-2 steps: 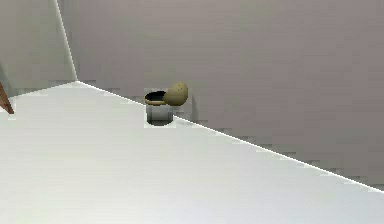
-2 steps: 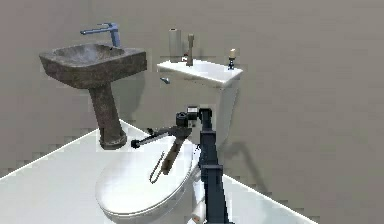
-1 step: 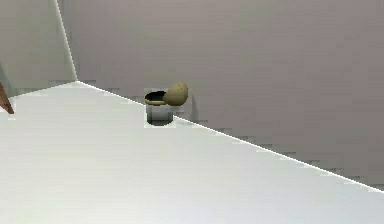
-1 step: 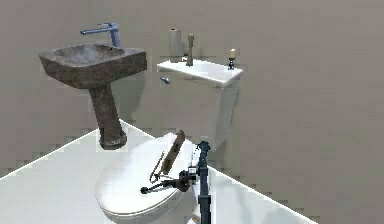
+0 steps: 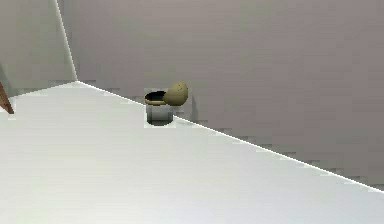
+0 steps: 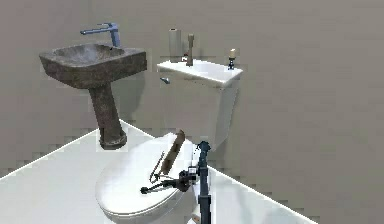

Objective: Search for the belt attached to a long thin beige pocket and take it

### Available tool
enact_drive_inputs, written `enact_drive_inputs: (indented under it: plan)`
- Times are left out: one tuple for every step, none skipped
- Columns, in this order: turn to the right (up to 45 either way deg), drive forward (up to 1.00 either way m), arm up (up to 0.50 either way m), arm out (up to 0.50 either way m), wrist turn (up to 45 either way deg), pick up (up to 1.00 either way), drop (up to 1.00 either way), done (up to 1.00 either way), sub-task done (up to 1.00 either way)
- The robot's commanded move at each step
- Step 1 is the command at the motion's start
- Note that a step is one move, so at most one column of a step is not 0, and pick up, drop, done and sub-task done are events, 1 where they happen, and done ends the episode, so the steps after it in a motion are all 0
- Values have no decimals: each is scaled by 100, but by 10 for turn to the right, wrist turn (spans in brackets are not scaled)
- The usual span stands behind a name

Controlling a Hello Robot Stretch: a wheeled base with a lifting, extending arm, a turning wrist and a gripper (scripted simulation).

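A long thin brown-beige thing [image 6: 175,151] lies slanted on the white toilet lid [image 6: 125,188] in the arm side view, with a thin dark strap [image 6: 160,166] running from its near end. My gripper [image 6: 160,182] reaches over the lid at that near end, at the tip of the dark arm [image 6: 204,195]. With the thing lying on the lid right at the fingers, I cannot tell whether the gripper holds anything.
The toilet tank [image 6: 200,88] carries a few small upright items [image 6: 181,44]. A stone pedestal sink [image 6: 90,66] with a blue tap [image 6: 101,32] stands to its left. In the forward view a small metal bin [image 5: 158,113] with a raised tan lid [image 5: 178,93] sits by the wall.
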Motion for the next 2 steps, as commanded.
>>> enact_drive_inputs:
  plan:
    - [0,0,10,0,0,0,0,0,0]
    - [0,0,0,0,0,0,0,100,0]
